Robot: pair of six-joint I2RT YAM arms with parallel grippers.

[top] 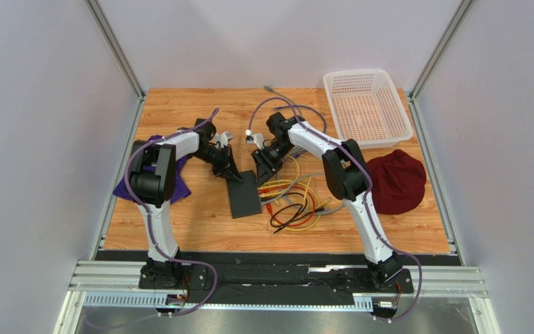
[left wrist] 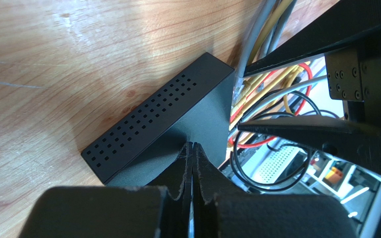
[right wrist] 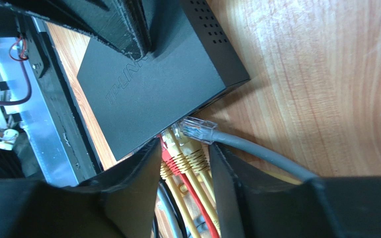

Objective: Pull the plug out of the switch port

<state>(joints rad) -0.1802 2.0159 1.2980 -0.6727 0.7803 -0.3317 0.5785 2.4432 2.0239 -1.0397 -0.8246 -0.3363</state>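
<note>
L gripper (left wrist: 192, 157) is shut tight, tips down on top of the switch (right wrist: 148, 94) at its far-left end. I read that as a hold-down: w/ the box pinned to the table (top: 179, 111), a tug on a cable shouldn't drag it along. L grips nothing, it just presses.

Switch lies flat mid-table btwn the two arms. Its ports are along the right edge, and the cables (top: 294, 205) fan off to the right and near side.

R gripper (right wrist: 184, 148) sits at the port edge, jaws abt half apart, w/ a finger (right wrist: 133, 183) on each side of a bunch of plugs. The red plug (right wrist: 166, 148) is next to one finger, the yellow plugs (right wrist: 191, 151) next to the other. All three look seated in ports. Slim gaps show on both sides, so I judge no bite yet, tho I can't be sure re contact.

Grey plug (right wrist: 197, 130) w/ clear head lies just past the fingertips, at the port edge. Can't tell if it's in a port or loose. Its cable runs outside the finger, not in the gap.

My worry: which plug is meant isn't clear to me, and closing here would pinch the bunch, not one.
</note>
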